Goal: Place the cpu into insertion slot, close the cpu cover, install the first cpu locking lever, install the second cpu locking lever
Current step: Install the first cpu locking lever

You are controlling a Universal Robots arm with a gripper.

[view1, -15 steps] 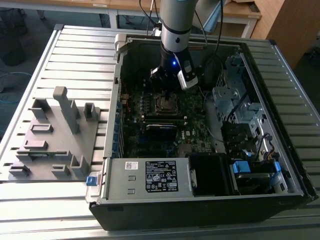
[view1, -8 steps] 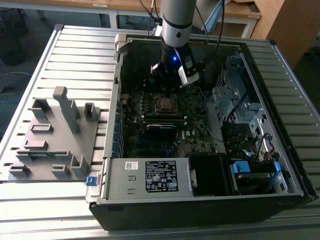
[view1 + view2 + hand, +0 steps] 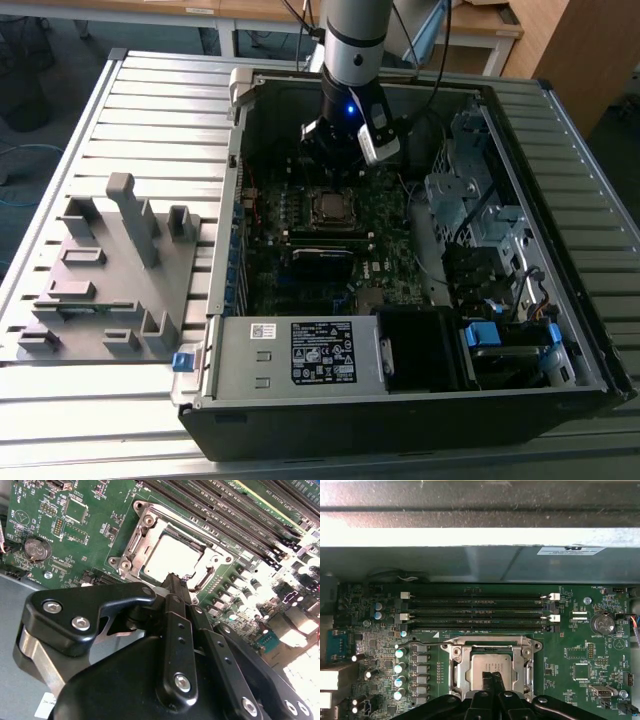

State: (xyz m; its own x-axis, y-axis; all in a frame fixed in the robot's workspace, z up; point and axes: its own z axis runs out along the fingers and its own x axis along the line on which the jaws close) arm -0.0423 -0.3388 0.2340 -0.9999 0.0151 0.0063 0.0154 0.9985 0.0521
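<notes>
**Clenched gripper over the seated cpu**

At the exterior view's left, a grey fixture (image 3: 110, 270) is seen on the slatted table (image 3: 160, 100), beside the open computer case (image 3: 400, 400). On the green motherboard (image 3: 570, 645) inside it, the cpu (image 3: 490, 662) is seated in the insertion slot (image 3: 466, 672), and the cpu cover (image 3: 457, 667) is laid flat around it. The gripper (image 3: 493, 676) is held over the cpu's edge, its fingers pressed together with nothing between them. At the exterior view's right, a drive cage (image 3: 470, 190) is found.

The arm (image 3: 355, 40) hangs down from twelve o'clock in the exterior view, its gripper (image 3: 493, 676) pinched closed.
</notes>
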